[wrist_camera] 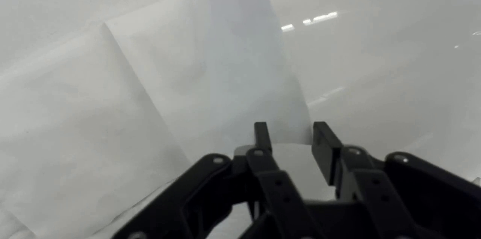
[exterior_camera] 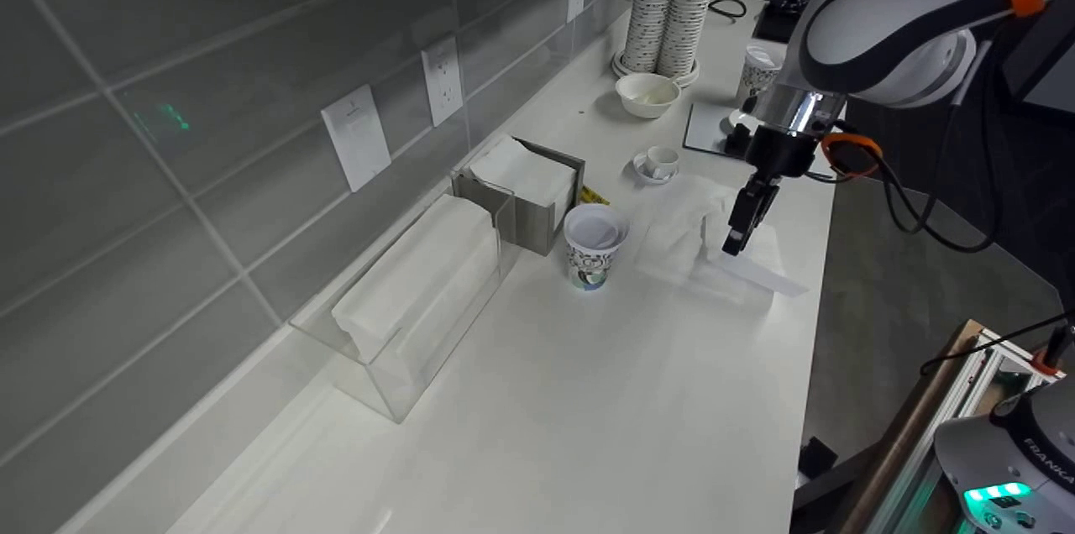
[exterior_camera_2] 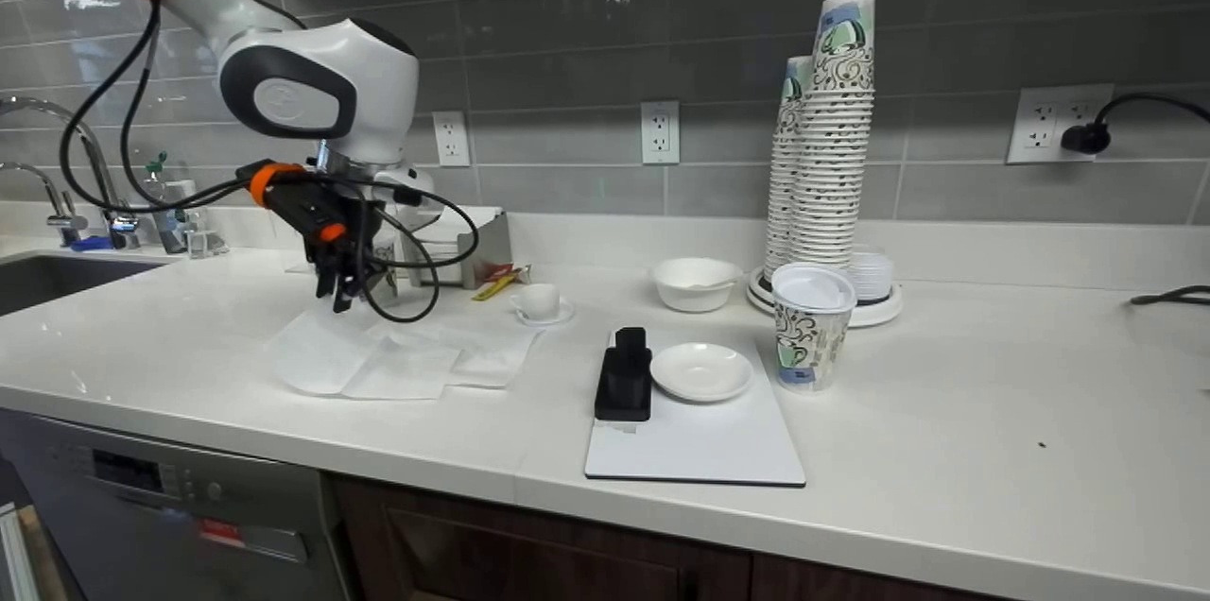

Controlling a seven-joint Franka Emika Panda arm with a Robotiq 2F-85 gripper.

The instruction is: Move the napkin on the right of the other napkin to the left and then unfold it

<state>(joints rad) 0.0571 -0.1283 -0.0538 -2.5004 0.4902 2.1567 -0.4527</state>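
Desk [exterior_camera: 621, 416]: pale and glossy; it carried all the paper I was working with, close to its front edge.
Arm [exterior_camera: 848, 22]: it reached in over the sheets, and I had the wrist angled down toward them.
Napkin [exterior_camera_2: 402, 369]: it lay left of the other napkin [exterior_camera_2: 499, 357] in an exterior view, so I counted the leftward move as done. It showed two panels side by side, and I judged the unfolding begun but unfinished.
Other napkin: it sat to the right, meeting or partly under the napkin; I could not tell how far they overlapped. It needed nothing from me.
Tool [wrist_camera: 291, 133]: spread, with a plain gap between its two sides and no paper that I could see pinched there; it hung low over the napkin's left portion.
Left-hand panel [exterior_camera: 760, 274]: it seemed to stand off the desk rather than lie flat, so bringing it down and smoothing it was, I reckoned, left to do.
Fingertips [wrist_camera: 326, 148]: they were close by that panel's edge; whether they touched it, I could not tell.
Crease [wrist_camera: 145, 90]: it ran straight between the two panels; whether further layers were tucked below was hidden from me.
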